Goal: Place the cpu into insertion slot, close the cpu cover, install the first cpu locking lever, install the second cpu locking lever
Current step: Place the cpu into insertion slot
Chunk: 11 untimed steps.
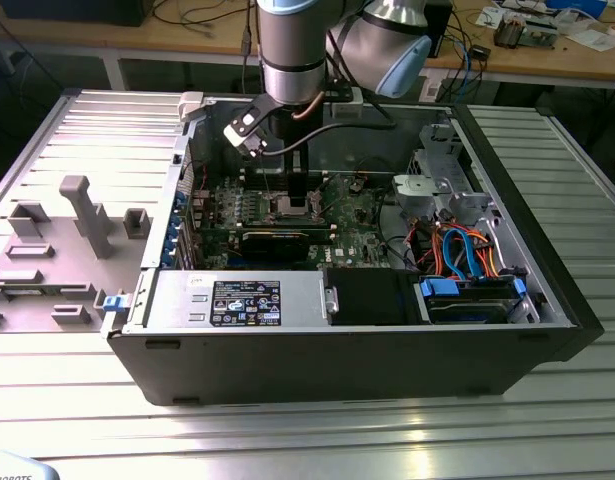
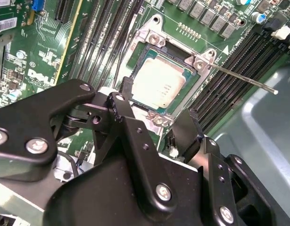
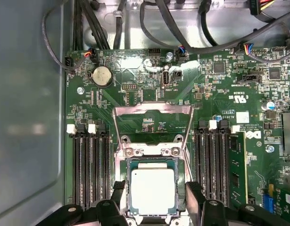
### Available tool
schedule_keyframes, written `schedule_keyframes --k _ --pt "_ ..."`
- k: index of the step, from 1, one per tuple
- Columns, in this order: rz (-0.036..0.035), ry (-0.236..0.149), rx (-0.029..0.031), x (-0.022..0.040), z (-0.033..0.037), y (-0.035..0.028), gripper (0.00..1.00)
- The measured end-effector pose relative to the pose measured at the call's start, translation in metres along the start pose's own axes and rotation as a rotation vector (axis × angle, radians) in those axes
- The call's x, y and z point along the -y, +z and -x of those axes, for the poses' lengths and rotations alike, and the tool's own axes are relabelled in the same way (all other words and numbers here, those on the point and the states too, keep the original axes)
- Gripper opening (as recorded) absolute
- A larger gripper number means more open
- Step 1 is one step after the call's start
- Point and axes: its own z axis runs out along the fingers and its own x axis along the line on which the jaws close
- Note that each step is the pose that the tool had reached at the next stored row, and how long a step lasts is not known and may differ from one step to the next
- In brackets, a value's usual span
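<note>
The arm reaches down into the open computer case (image 1: 337, 340), and the gripper (image 1: 297, 195) hangs over the middle of the green motherboard (image 1: 357, 215). In both wrist views the jaws are released: the two black fingers (image 3: 117, 187) stand apart, one on each side of the socket, clasping nothing.

The cpu (image 3: 153, 190) lies flat in the insertion slot (image 3: 123, 188), its dull silver top facing up, between the spread fingers of the gripper (image 3: 154, 187). In the second wrist view the cpu (image 2: 156, 84) sits square inside the slot's pale metal rim (image 2: 154, 35), with the gripper (image 2: 156, 106) just beside its near edge.

The cpu cover (image 3: 152, 109) is not yet closed; it is tipped back from its hinge, and the bare board shows through its square opening.

A thin locking lever (image 2: 244, 78) angles away from one corner of the socket, out over the memory slots (image 2: 229, 70). Banks of these long black slots (image 3: 90, 165) flank the socket on both sides, and a round coin battery (image 3: 102, 75) sits near the board's edge beyond the cover
</note>
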Motion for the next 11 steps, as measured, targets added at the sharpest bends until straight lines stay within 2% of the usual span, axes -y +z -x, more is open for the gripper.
schedule_keyframes --k 9,11 --pt "0.0 0.0 -0.0001 0.0 0.0 -0.0002 0.62" --pt "-0.0002 0.0 0.0002 -0.0001 0.0001 -0.0021 0.62"
